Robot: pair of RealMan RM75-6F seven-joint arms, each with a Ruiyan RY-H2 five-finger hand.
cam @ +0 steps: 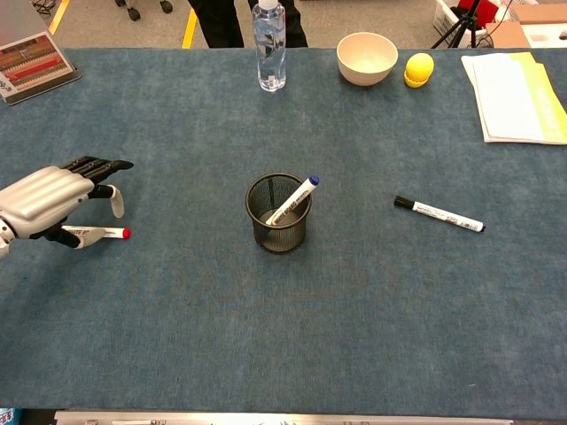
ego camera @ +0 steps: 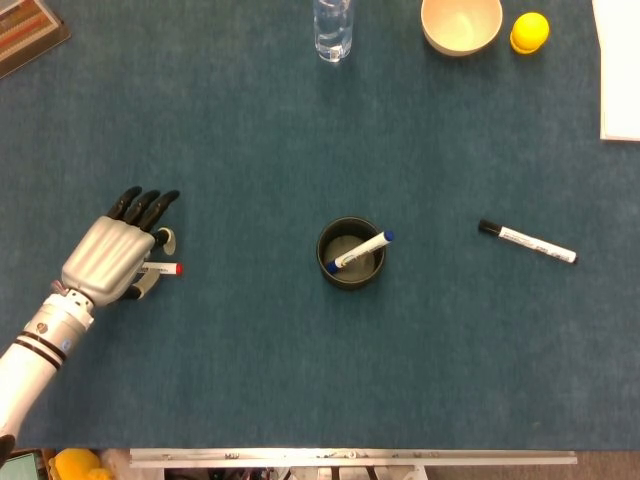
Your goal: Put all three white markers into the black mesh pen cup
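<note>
I am looking at the black mesh pen cup (cam: 278,215) standing near the middle of the blue table (cam: 354,301). One blue-capped marker (cam: 293,200) is leaning inside it, its cap poking out over the rim toward the right; from the head view I am seeing the same marker lying slantwise across the cup's mouth.

My left hand (ego camera: 113,255) is down low at the left side of the table, well apart from the cup. Its dark fingertips (cam: 104,165) are reaching forward, lying side by side and only slightly fanned, while the thumb is hanging down beside them. The red-capped marker (cam: 99,233) is lying flat on the table, partly hidden under the palm with its red end sticking out to the right. I cannot tell whether the hand is touching it; nothing shows it being pinched. My right hand is not showing in either view.

The black-capped marker (cam: 439,213) is lying on the table well to the right of the cup.

At the far edge, a white bowl (cam: 367,57) is sitting beside a water bottle (cam: 270,44).
</note>
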